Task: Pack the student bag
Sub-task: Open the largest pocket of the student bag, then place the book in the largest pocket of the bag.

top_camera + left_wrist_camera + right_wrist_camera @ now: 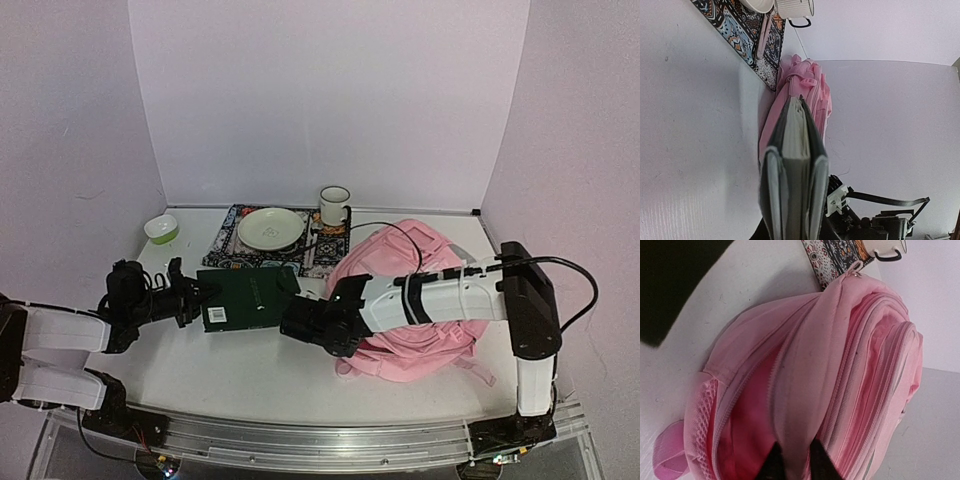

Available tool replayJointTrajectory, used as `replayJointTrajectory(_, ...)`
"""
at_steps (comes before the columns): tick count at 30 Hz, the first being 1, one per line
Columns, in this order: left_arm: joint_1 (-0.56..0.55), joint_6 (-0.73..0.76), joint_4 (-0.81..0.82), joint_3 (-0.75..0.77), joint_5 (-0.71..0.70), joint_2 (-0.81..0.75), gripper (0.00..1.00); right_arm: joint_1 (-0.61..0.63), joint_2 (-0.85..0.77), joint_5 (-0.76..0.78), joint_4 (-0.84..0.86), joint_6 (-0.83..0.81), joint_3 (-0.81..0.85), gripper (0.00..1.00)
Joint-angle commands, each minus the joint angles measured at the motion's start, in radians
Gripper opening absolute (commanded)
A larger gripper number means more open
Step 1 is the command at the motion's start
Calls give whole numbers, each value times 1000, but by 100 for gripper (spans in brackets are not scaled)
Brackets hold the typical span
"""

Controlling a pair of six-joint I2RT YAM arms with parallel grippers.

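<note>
Fabric of the student bag, lying at the right, is soft and floppy, so we pinch its opening lip in the closed right gripper while the left gripper clamps the stiff green book.

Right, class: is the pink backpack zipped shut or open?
Open. In the right wrist view the student bag has its zip parted, with darker pink lining showing, and the right gripper pinches the flap.

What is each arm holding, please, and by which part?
The left fingers clamp the green book across its covers at one edge; the right fingers pinch the pink bag by fabric at its opening.
</note>
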Motion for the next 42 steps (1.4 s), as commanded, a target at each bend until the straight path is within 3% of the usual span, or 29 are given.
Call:
replayJointTrajectory(1, -52, -18, 98, 36, 9, -30, 0, 1, -76, 31, -88, 8, 94, 0)
replayJointTrajectory(16, -127, -51, 98, 131, 96, 0, 0, -1, -131, 63, -57, -20, 348, 0)
replayJointTrajectory(30, -207, -86, 104, 230, 86, 101, 0, -1, -68, -76, 18, -19, 497, 0)
replayJointTrajectory(42, -256, -110, 113, 290, -109, 194, 0, 0, -27, -221, 81, 13, 525, 0)
